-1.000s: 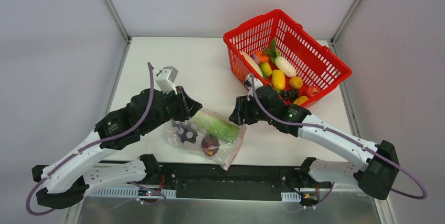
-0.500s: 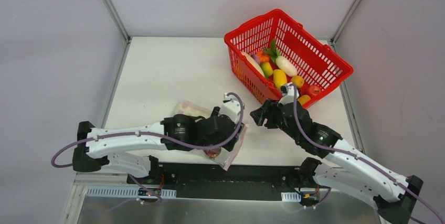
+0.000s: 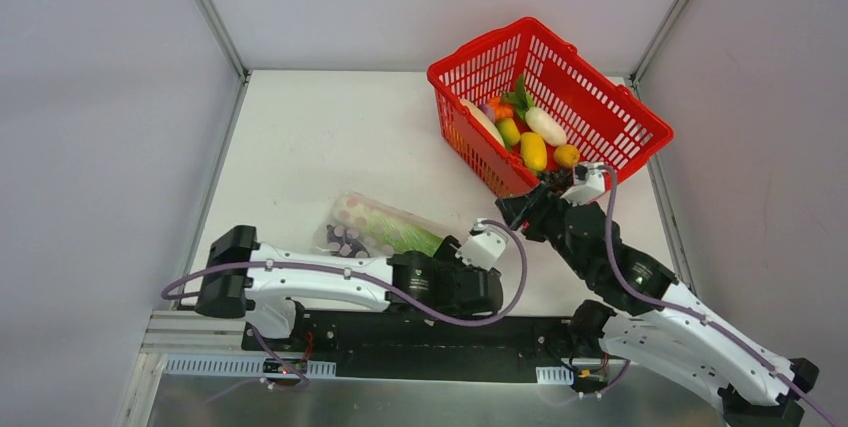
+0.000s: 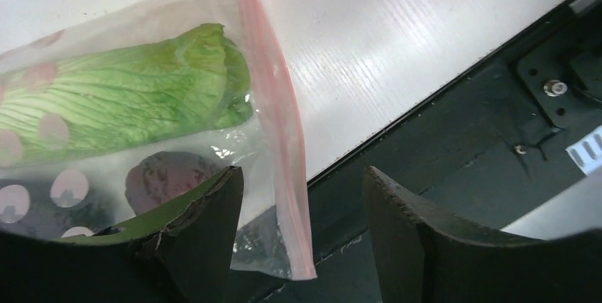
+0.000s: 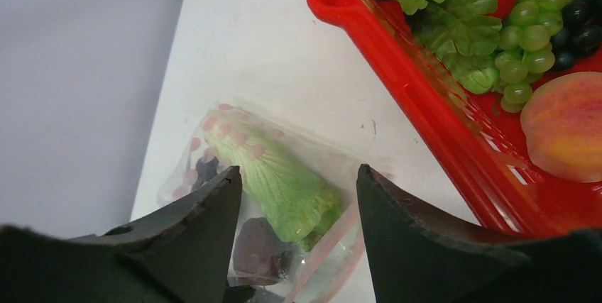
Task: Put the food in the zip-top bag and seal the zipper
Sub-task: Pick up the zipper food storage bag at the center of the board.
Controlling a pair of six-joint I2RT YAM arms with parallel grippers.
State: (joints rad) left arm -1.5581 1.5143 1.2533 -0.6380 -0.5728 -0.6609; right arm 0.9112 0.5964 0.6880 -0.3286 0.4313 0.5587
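White table carries it all, with the red mesh basket at the far right holding more toy produce. Nearer you, the zip-top bag lies flat close to the near edge, one corner hanging past it. A green leafy piece and a dark purple one are already inside. Its zipper runs along the right-hand mouth; whether it is pressed closed I cannot tell. Your left fingers are spread wide and empty, straddling the strip's near end. Your right fingers are equally wide and empty, hovering beside the basket's near wall. Sealing looks like the step in hand: lower the left until the strip sits squarely between them, pinch, then slide along its length. Consider pinning the bag with the right so it does not drag.
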